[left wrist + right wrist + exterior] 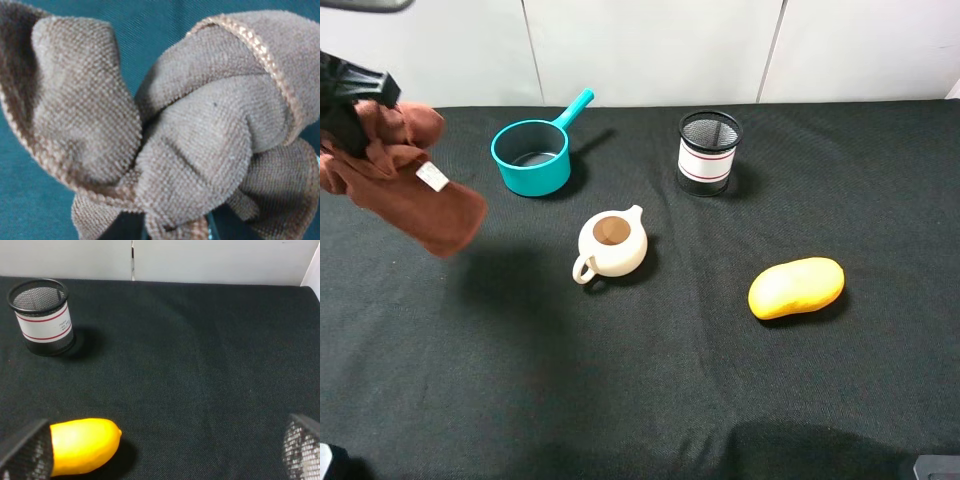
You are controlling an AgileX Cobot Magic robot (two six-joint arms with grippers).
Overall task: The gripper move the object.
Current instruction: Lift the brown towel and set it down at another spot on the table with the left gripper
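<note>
A brown towel (410, 185) with a white tag hangs bunched from my left gripper (355, 105), which is shut on it and holds it above the table's far left. In the left wrist view the towel (200, 135) fills the frame and hides the fingers. My right gripper (162, 460) is open and empty, high over the table near the front right. In the right wrist view its mesh-patterned fingertips (27, 452) flank a yellow mango-shaped object (82, 445), which lies at the right of the table (797, 288).
A teal saucepan (532, 155) stands at the back left. A black mesh pen cup (709, 152) stands at the back centre and shows in the right wrist view (42, 317). A cream teapot (611, 244) sits mid-table on the black cloth (670, 380).
</note>
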